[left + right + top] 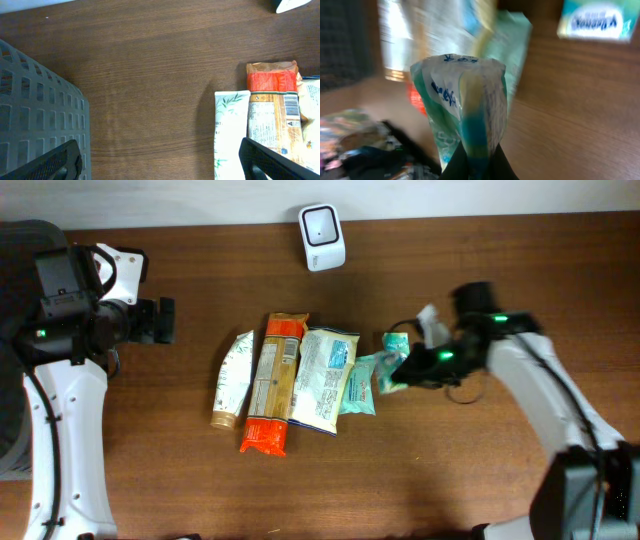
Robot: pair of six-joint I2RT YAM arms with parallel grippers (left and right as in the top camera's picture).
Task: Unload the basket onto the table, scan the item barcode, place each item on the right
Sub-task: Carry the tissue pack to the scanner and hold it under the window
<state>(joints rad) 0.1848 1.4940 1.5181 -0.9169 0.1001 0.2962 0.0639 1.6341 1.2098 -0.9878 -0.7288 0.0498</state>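
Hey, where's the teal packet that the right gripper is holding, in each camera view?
Overhead: the teal packet is right of centre, at the right gripper, just right of the row of packets.
Left wrist: not in it.
Right wrist: centre, rising from the shut fingers at the bottom edge.
Shared landmark: the brown wooden table.

Worktop (150, 75): brown wood grain, fills most of the view.
Basket (35, 110): grey mesh wall, at the left edge.
Left tool (159, 145): two dark fingers (55, 162) in the bottom corners, spread wide, nothing between them.
White tube (231, 130): leaf print, lying flat, lower right.
Orange pack (272, 110): touching the tube's right side, red band near its crimped top.
Barcode (291, 107): on the orange pack's label.
Pale pack (312, 100): at the right edge, mostly cut off.
White device (292, 4): only a corner, top right.
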